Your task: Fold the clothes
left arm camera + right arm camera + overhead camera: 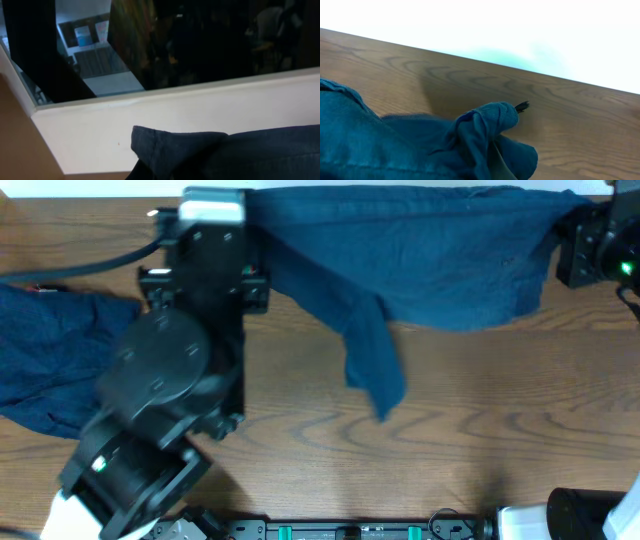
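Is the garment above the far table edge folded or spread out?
Spread out. The garment is held up by both grippers, stretched wide above the far edge, with one leg trailing toward the near side; no fold shows.

overhead: bright, even; lower-left corner motion-blurred.
left wrist: dim, upper half near black, soft focus.
right wrist: background blown white; clothes (395, 145) cast soft shadow on surface (570, 130).
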`<state>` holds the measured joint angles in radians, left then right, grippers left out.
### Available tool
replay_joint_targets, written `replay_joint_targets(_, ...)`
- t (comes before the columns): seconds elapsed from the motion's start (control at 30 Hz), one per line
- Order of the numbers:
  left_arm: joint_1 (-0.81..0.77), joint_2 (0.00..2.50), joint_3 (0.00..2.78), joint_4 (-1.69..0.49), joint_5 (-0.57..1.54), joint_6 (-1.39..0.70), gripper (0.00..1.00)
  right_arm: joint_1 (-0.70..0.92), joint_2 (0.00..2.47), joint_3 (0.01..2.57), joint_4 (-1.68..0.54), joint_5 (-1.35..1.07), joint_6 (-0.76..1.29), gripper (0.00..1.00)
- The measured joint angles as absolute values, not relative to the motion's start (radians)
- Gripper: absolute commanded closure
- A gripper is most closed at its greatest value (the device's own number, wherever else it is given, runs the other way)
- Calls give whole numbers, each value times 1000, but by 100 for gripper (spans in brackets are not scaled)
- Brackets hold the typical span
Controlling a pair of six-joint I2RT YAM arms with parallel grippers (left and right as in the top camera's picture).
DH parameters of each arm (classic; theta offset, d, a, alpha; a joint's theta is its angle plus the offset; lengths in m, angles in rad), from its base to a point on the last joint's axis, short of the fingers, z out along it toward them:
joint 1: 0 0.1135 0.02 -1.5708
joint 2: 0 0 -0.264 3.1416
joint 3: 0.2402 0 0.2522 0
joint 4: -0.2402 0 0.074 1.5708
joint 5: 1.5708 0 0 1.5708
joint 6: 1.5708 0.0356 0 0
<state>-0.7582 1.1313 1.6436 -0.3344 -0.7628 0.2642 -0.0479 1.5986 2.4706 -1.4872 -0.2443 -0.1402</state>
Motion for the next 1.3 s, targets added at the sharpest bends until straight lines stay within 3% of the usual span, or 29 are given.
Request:
replay_joint_targets(0.37, -790, 1104, 1644, -368, -761, 271, 94, -48, 1597, 2533, -1523, -239, -135, 99)
replay_joint_targets(0.77, -794, 1160, 1643, 29, -792, 593, 94, -48, 1597, 2573, -1458, -212, -107, 99)
replay_joint_targets(1.07, -831, 1164, 1643, 25, -880, 679, 94, -48, 1596, 2573, -1493, -229, -93, 99)
replay_joint_targets(1.3, -852, 1177, 1643, -111, -988, 687, 94, -48, 1601, 2574, -1616, -271, -36, 99)
